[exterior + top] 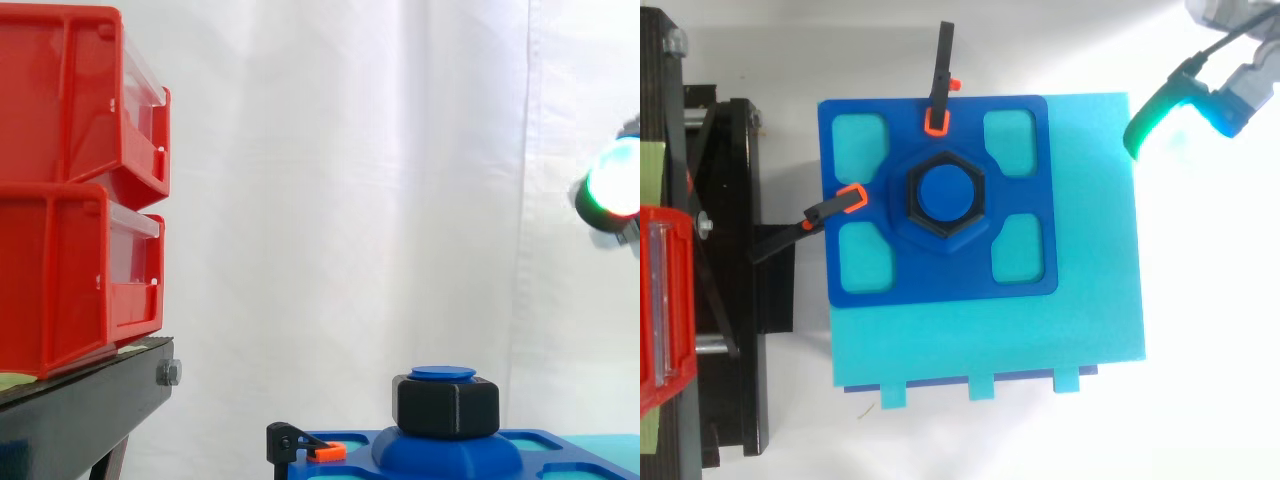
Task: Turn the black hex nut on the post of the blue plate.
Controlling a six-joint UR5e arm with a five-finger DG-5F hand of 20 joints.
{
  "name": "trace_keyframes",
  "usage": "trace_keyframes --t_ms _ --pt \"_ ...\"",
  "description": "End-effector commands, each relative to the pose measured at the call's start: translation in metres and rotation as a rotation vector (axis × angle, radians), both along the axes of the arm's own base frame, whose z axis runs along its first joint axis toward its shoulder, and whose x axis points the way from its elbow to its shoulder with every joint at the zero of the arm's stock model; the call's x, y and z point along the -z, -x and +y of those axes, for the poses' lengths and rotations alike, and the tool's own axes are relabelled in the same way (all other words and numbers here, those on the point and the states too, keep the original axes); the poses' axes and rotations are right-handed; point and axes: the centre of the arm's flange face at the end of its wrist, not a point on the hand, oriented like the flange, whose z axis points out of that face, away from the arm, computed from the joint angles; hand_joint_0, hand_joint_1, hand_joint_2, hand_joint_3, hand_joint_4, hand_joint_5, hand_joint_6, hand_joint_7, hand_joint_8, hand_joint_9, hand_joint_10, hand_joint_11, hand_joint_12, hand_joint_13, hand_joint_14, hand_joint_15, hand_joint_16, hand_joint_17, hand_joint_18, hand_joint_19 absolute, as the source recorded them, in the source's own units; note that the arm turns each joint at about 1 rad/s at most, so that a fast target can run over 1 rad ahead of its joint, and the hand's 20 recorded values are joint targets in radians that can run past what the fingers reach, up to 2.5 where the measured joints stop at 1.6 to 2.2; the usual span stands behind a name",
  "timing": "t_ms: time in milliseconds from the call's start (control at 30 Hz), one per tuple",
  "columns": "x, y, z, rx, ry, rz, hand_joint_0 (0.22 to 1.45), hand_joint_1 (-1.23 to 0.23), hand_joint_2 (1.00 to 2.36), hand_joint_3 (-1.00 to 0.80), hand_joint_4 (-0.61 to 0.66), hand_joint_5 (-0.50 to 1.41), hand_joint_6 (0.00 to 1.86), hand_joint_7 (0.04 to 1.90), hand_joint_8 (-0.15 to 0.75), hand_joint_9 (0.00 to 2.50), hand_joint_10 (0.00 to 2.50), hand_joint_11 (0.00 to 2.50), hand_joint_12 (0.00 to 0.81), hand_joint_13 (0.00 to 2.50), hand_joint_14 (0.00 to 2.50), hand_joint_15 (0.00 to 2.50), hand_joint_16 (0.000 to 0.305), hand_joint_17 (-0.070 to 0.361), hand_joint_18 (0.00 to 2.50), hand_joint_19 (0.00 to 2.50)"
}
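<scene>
The black hex nut (pixel 447 405) (pixel 913 200) sits on the round blue post (pixel 442 373) (pixel 946 193) at the middle of the blue plate (pixel 940 285) (pixel 560 450). The plate lies on a cyan base (pixel 1040 340). My hand (pixel 1160 105) (pixel 615 182) is at the top right, well away from the nut and higher than it. Its fingers look relaxed, with a green-glowing fingertip (pixel 1137 135) pointing toward the plate's corner. Nothing is held in it.
Two black clamps with orange tips (pixel 940 90) (pixel 820 212) pin the plate's back and left edges; one clamp (pixel 300 445) also shows from the side. Stacked red bins (pixel 70 200) (pixel 660 300) stand on a black stand (pixel 80 410) (pixel 730 300) to the left.
</scene>
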Motion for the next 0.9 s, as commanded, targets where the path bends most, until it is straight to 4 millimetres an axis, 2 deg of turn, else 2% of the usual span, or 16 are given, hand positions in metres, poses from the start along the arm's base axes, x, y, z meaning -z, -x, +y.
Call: trace_keyframes --t_ms 0,100,300,867 --pt "0.0134 0.0007 0.0005 0.022 -0.197 -0.099 0.42 -0.57 1.00 -0.50 0.12 -0.29 0.50 0.74 0.161 0.00 0.00 0.00 0.317 0.00 0.00 0.00 0.046 0.105 0.00 0.00" --pt "0.0190 0.0006 0.0019 0.028 -0.279 -0.138 0.43 -0.57 1.00 -0.50 0.12 -0.29 0.50 0.74 0.160 0.00 0.00 0.00 0.315 0.00 0.00 0.00 0.046 0.104 0.00 0.00" --pt "0.0178 0.0008 0.0026 0.039 -0.409 -0.176 0.43 -0.56 1.00 -0.50 0.12 -0.29 0.50 0.74 0.158 0.00 0.00 0.00 0.313 0.00 0.00 0.00 0.046 0.103 0.00 0.00" --pt "0.0186 0.0018 0.0018 0.037 -0.366 -0.155 0.44 -0.56 1.00 -0.50 0.14 -0.27 0.50 0.74 0.147 0.00 0.00 0.00 0.301 0.00 0.00 0.00 0.045 0.102 0.00 0.00"
